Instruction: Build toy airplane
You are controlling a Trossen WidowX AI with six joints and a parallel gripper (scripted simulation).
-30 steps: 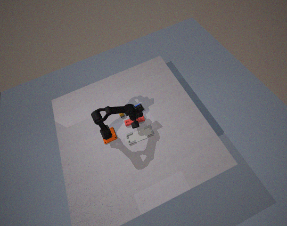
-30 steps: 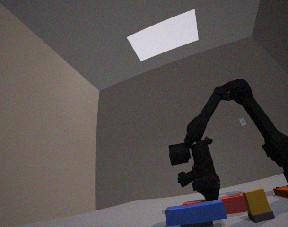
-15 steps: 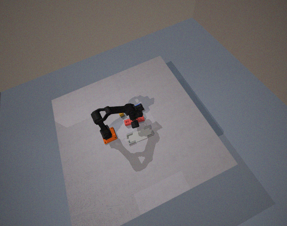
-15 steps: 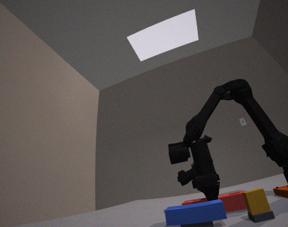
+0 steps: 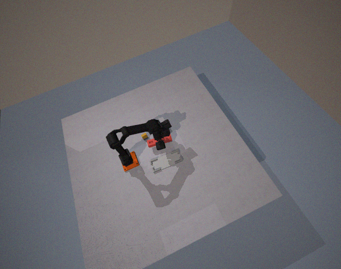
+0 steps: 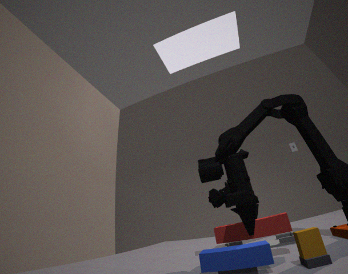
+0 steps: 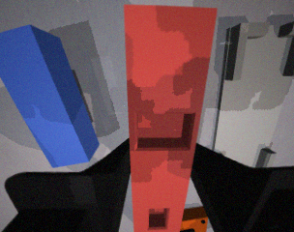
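My gripper point(image 6: 250, 233) point(image 7: 157, 140) is shut on the red fuselage point(image 5: 150, 142) point(image 6: 272, 224) point(image 7: 161, 53), with a finger on each long side near the larger socket. The fuselage is held a little above the table, its sockets facing up. The pale jig point(image 5: 166, 162) point(image 7: 241, 128) lies beside it, with no part in it. The blue wing point(image 6: 236, 257) point(image 7: 45, 97) rests raised on a dark support, on the fuselage's other side; the arm hides it in the top view. The yellow tail fin point(image 5: 144, 135) point(image 6: 310, 243) stands on a dark grey block.
The arm's orange base point(image 5: 134, 162) point(image 6: 346, 232) point(image 7: 194, 223) is beyond the small-socket end of the fuselage. The jig's grey corner guides point(image 7: 235, 53) stand up from its plate. The wing and the tail fin stand close by, on the side away from the jig.
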